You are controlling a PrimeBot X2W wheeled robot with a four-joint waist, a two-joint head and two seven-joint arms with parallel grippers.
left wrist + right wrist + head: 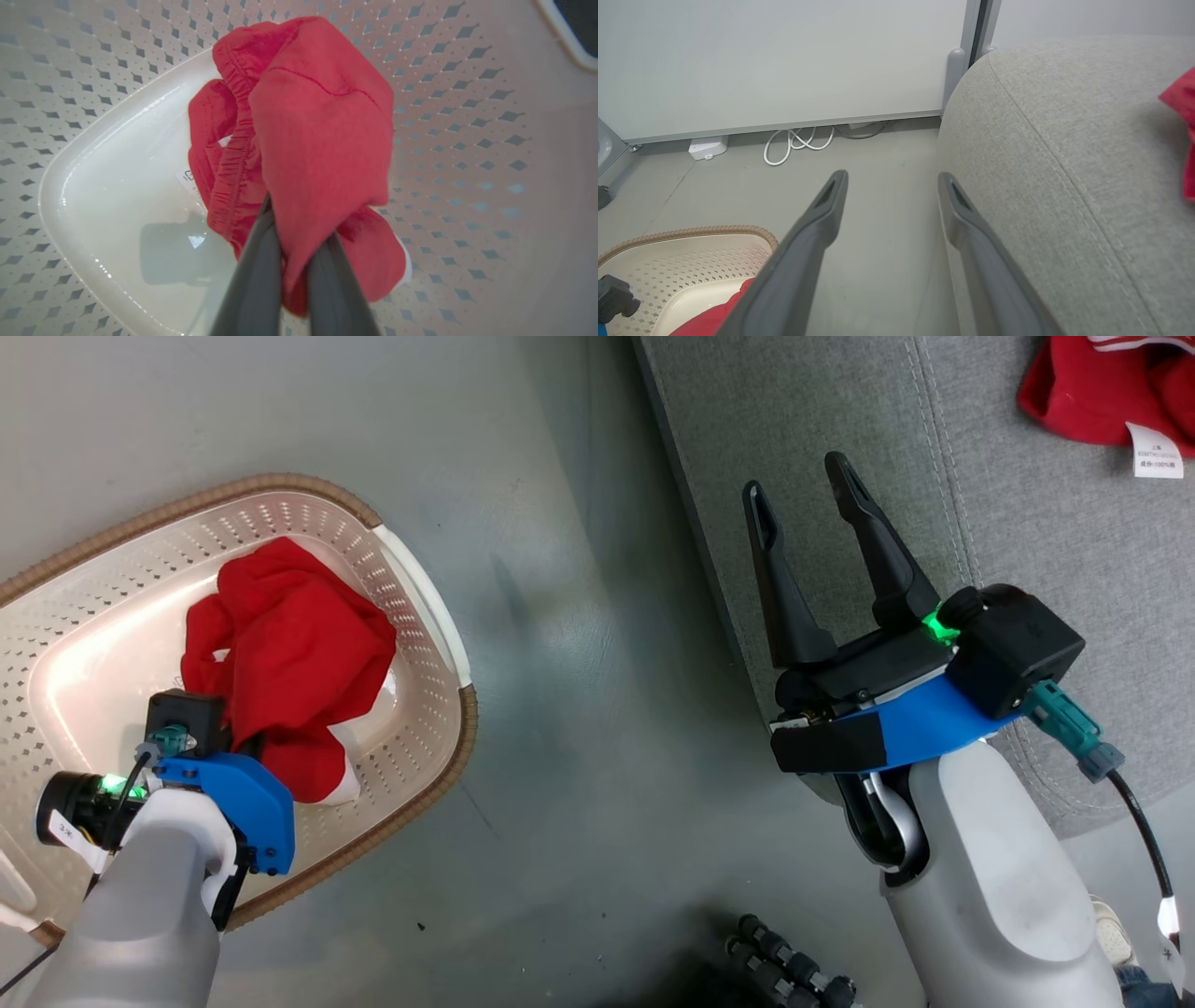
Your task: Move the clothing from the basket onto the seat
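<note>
- The left pincer (pixel 299 224) is clenched on a red garment (pixel 322 130) in the basket (pixel 467 116); its tips are hidden by fabric.
- The right pincer (pixel 795 476) is held spread and empty at the seat (pixel 1027 569) edge.
- A second garment (pixel 1102 392) is seen on the seat, partly cut off.

You will find the clothing (pixel 299 644) in the basket (pixel 415 625) bright red. The basket is cream-white, patterned with rows of small diamond perforations, under a brown woven-look rim. The seat (pixel 1027 579) is flecked grey with paler stitching. The second garment (pixel 1092 392), far right, is red with a white tag. The right gripper (pixel 795 476) is black on a blue mount.
</note>
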